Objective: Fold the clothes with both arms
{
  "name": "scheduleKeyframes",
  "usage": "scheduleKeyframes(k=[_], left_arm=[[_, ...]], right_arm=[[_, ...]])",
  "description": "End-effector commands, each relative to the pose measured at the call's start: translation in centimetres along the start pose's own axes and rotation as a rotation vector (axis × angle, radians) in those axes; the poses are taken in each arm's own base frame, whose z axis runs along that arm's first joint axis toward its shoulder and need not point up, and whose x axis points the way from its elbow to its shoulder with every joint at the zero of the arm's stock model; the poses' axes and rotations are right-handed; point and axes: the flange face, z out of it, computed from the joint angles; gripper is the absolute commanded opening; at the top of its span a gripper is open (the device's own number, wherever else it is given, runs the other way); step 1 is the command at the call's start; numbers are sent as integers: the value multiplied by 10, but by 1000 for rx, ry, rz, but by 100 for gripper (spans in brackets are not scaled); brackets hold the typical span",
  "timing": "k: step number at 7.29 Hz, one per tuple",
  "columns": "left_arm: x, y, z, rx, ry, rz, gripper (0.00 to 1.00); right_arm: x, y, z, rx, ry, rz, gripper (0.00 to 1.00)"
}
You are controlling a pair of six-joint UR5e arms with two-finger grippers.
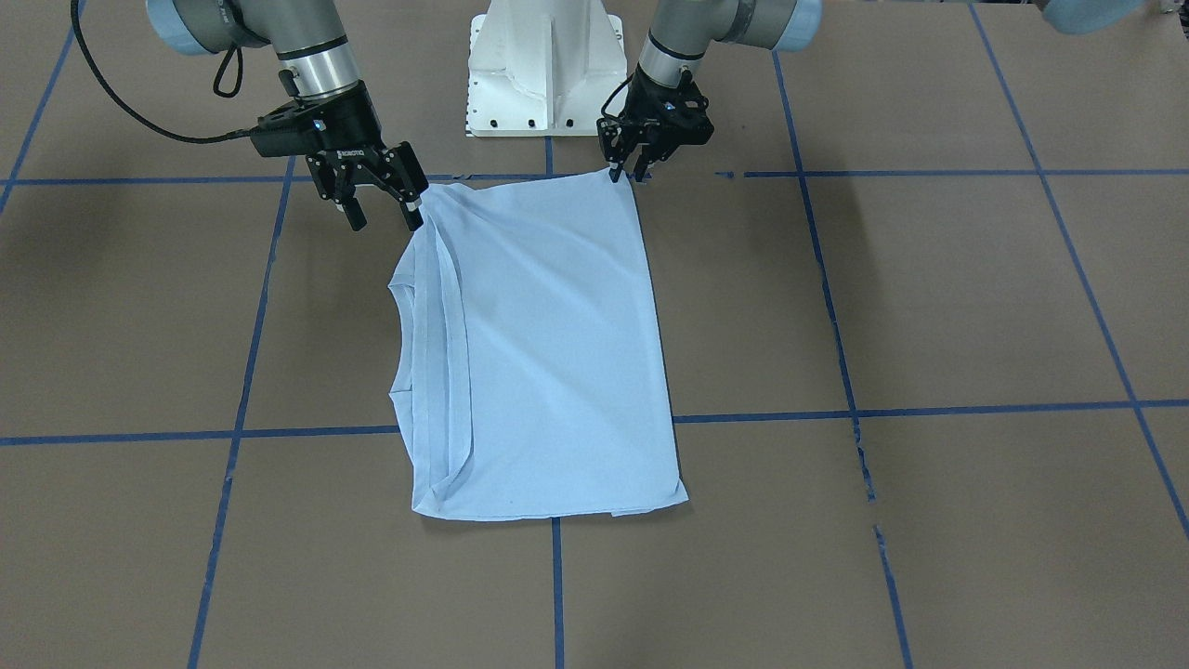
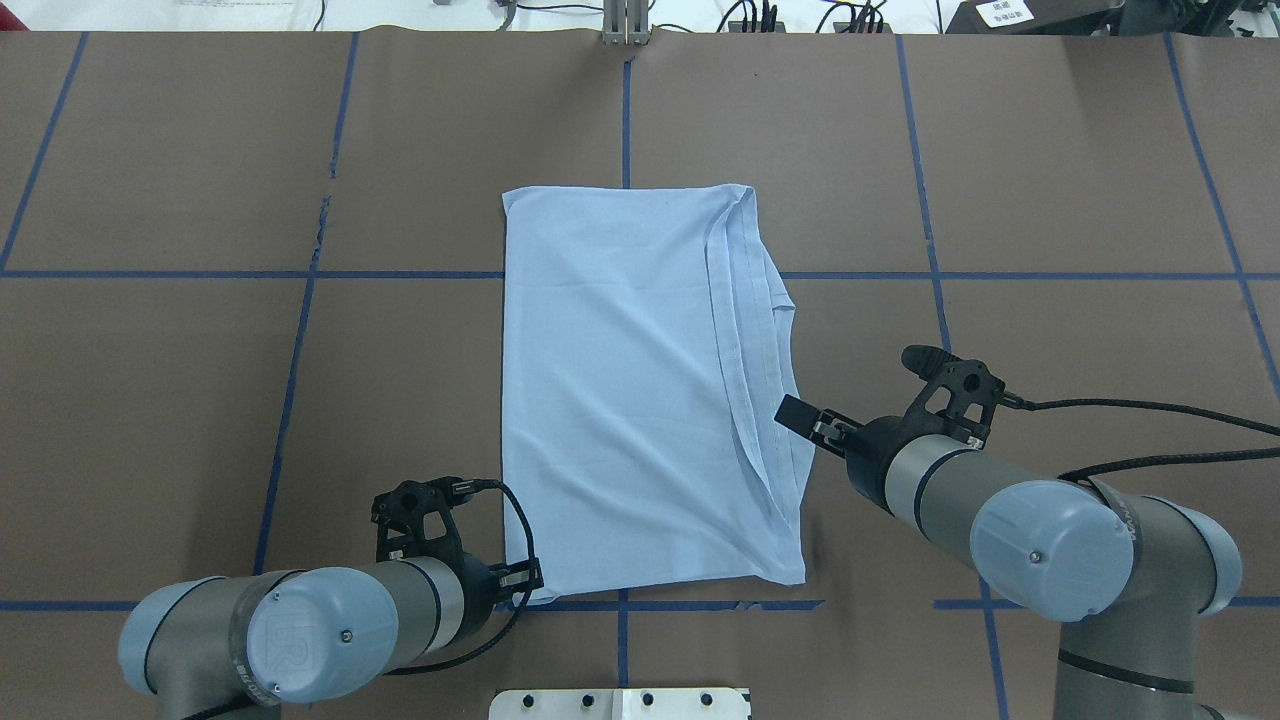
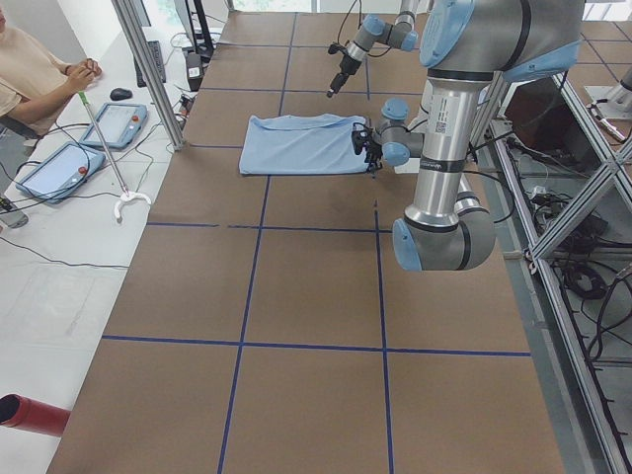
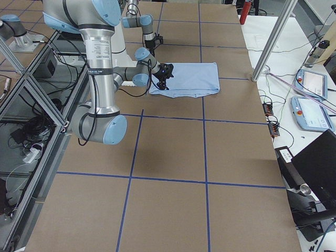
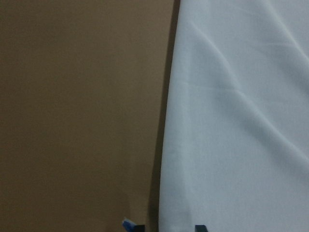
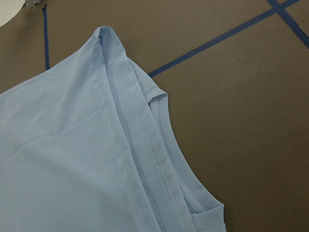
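The light blue T-shirt (image 1: 548,353) lies flat on the brown table, folded into a long rectangle (image 2: 620,400). Its collar (image 6: 164,140) and folded sleeve edge are on my right side; the print is hidden. My right gripper (image 1: 383,221) is open above the shirt's right edge, partway along it; it also shows in the overhead view (image 2: 800,413). My left gripper (image 1: 628,173) hangs over the near left corner, jaws a little apart and straddling the shirt's edge (image 5: 164,145).
The white pedestal base (image 1: 546,65) stands just behind the shirt's near edge. Blue tape lines (image 1: 929,409) cross the table. A seated person (image 3: 30,69) and tablets (image 3: 59,170) are on a side table beyond the far edge.
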Motion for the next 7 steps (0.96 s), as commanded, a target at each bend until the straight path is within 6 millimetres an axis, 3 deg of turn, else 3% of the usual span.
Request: scheduleKeyframes(k=[1, 7], left_arm=[[0, 6, 2, -9, -3, 6, 46], [2, 7, 6, -9, -6, 6, 45]], right_arm=[[1, 0, 1, 2, 2, 4, 100], [2, 0, 3, 2, 4, 5, 100]])
